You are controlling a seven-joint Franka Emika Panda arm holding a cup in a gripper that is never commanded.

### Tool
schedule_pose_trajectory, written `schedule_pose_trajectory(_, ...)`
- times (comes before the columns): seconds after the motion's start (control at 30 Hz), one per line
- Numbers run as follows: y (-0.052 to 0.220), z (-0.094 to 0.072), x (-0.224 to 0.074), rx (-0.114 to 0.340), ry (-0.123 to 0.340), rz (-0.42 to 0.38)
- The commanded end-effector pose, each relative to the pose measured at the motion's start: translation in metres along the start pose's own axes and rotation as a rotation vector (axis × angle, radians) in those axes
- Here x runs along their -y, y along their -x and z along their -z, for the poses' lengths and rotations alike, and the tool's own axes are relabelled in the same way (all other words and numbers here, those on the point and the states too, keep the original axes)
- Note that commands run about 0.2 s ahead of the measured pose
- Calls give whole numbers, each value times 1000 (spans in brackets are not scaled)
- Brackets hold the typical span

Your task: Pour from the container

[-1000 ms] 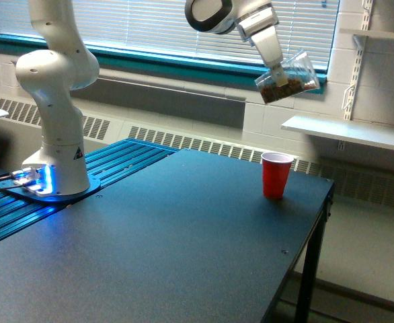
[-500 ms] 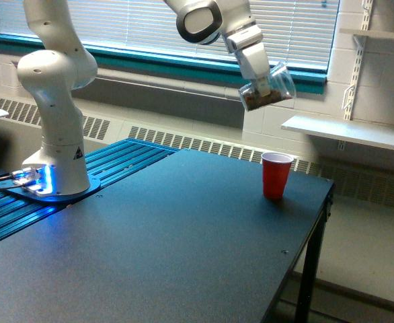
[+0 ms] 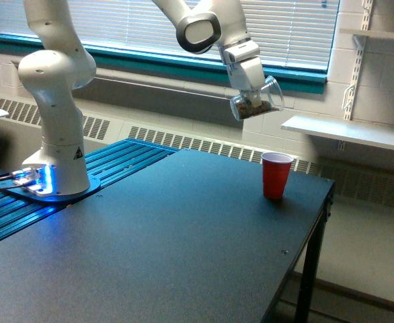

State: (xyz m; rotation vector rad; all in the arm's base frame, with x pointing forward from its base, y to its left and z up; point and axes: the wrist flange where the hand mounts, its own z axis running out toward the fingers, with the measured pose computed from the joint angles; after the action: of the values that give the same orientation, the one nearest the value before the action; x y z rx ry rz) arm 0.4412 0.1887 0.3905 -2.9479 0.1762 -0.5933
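We see the gripper (image 3: 252,92) grasping the container (image 3: 256,102), tilted with its mouth toward the exterior view's right, well above the red cup (image 3: 276,174) and slightly to its left; the counter (image 3: 170,229) carries that cup.

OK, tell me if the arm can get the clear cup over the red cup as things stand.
Probably yes. The pincer holds the clear cup tilted in open air, above the red cup and toward the exterior view's left, with nothing between them.
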Motion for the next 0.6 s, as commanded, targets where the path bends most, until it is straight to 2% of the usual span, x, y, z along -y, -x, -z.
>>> schedule_pose_trajectory(0.03,8,-12,11,29,18,34)
schedule_pose_trajectory(0.6,17,-44,31,95,71,71)
